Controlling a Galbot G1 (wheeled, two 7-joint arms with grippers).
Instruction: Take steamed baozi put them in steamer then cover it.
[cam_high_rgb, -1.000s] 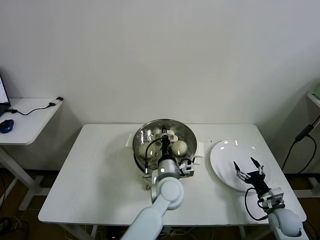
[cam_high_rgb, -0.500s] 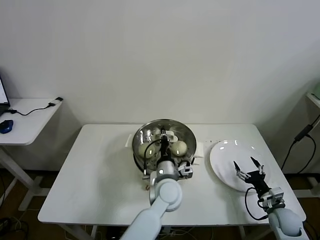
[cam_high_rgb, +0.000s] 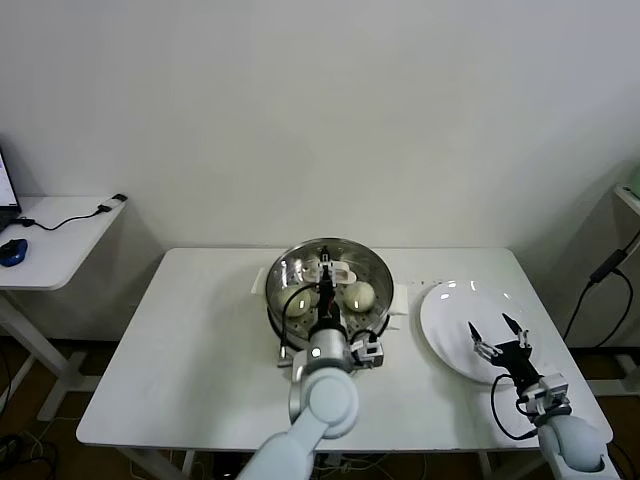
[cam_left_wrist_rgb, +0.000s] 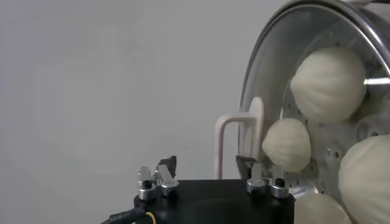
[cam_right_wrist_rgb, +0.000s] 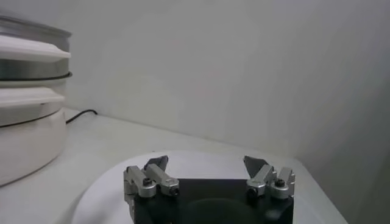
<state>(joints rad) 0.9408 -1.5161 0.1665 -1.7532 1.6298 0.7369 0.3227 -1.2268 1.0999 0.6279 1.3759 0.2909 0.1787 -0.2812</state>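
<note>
Head view: steamer (cam_high_rgb: 330, 262) stands at the middle of the white bench (cam_high_rgb: 200, 350), toward its far edge, covered with its clear lid. Steel pot sits on a white base. At least two steamed baozi (cam_high_rgb: 359, 294) are visible inside on the perforated tray, one on the right side and one on the left; part of the interior is hidden behind the left arm.

Left gripper (cam_high_rgb: 325, 275) is over the pot, between the two visible buns, with its wrist above the near rim. Left wrist view: its fingers (cam_left_wrist_rgb: 166, 163) stand apart with the lid's white handle between them. Four buns show in the pot in this view: one large near the wall, one smaller just beside a white loop handle (cam_left_wrist_rgb: 239, 139), two cut off at the frame edge. None is touched by the fingers.

White plate (cam_high_rgb: 448, 320) lies on the bench to the right of the steamer, apart from it. Right gripper (cam_high_rgb: 498, 336) hovers over the near part of the plate, its fingers (cam_right_wrist_rgb: 157, 163) wide apart, holding nothing. Right wrist view: the steamer's white base and steel band are off to one side, well apart from this gripper.

A side desk (cam_high_rgb: 60, 240) stands at the far left with a cable on it.
</note>
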